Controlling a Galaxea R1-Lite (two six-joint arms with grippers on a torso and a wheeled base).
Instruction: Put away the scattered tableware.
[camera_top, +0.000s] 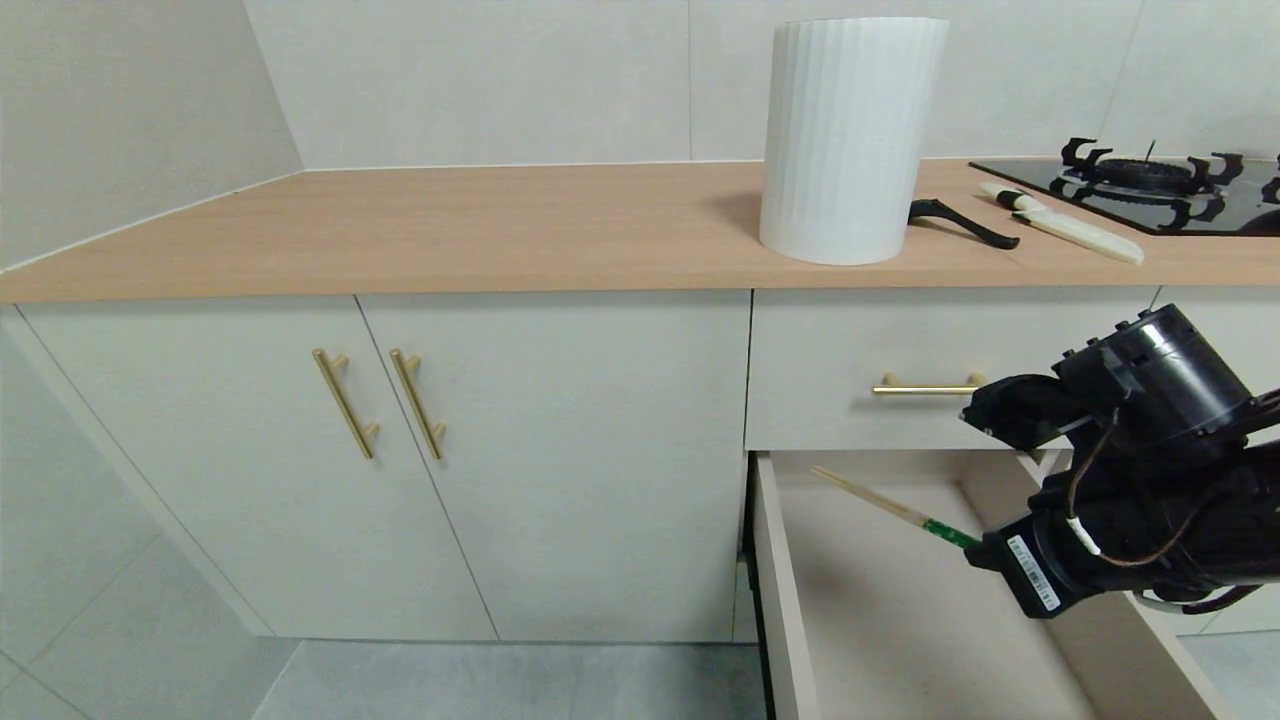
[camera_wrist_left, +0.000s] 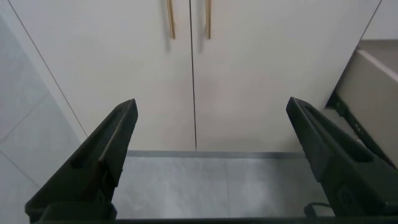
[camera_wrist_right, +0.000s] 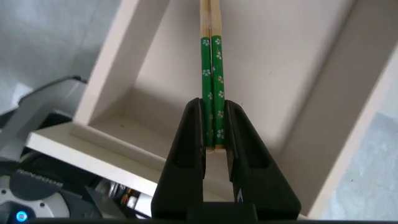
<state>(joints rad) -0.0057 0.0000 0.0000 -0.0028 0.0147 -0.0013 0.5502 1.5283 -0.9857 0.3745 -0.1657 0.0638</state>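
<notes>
Green-ended bamboo chopsticks (camera_wrist_right: 211, 68), a pair lying side by side, are pinched at their green ends by the right jaws, which are closed tight on them. They hang over the open drawer (camera_top: 782, 570), pale tips slanting toward its left rear corner. The left jaws are spread wide and hold nothing, low before the two cabinet doors (camera_wrist_left: 261, 68), with grey floor (camera_wrist_left: 211, 180) beneath. Above the open drawer is a shut drawer front with a brass handle (camera_top: 925, 386). On the wooden countertop (camera_top: 450, 230) stands a tall white ribbed cylinder (camera_top: 850, 140). A black handle (camera_top: 965, 222) pokes out from behind it, a white knife (camera_top: 1085, 235) lies beyond that, and the black gas hob (camera_top: 1150, 185) is farthest right.
</notes>
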